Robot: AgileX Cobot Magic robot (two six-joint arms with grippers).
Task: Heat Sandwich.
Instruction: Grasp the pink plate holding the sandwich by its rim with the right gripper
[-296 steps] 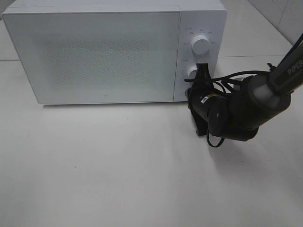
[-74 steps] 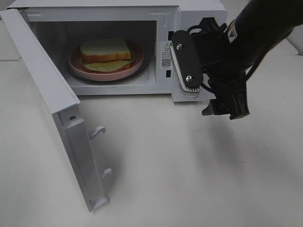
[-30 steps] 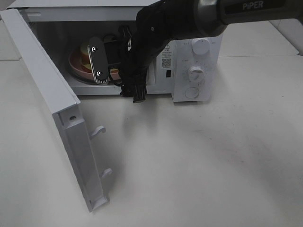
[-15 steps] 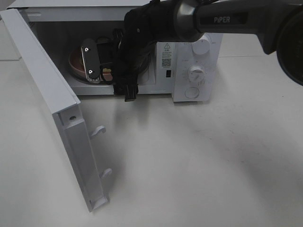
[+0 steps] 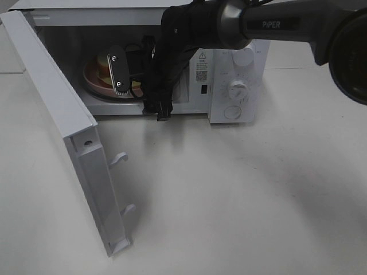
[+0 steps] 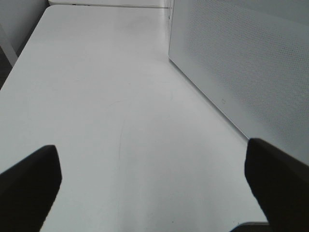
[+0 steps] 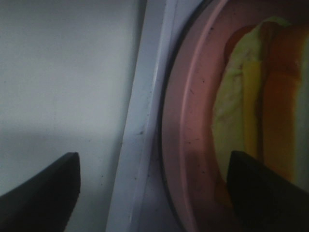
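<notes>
The sandwich (image 7: 251, 101) lies on a round pink plate (image 7: 188, 125) inside the open microwave (image 5: 238, 86). In the right wrist view it shows pale bread and a yellow cheese edge. My right gripper (image 5: 121, 73) has reached into the cavity from the right and hides most of the sandwich (image 5: 102, 59) in the high view. Its jaws stand open and wide apart (image 7: 154, 193): one finger (image 7: 43, 188) is outside the plate's rim, the other (image 7: 265, 188) is over the sandwich. My left gripper (image 6: 154, 193) is open over bare table, holding nothing.
The microwave door (image 5: 63, 114) is swung out to the left, with its latch hooks (image 5: 117, 157) sticking out to the right. Two dials and a round button (image 5: 236, 89) sit on the right panel. In the left wrist view the door's perforated outer face (image 6: 241, 63) is close by.
My right gripper went a little deeper to the left inside the cavity, then came back slightly to the right. The sandwich and plate have stayed put; the door, shut at first, now stands open.
</notes>
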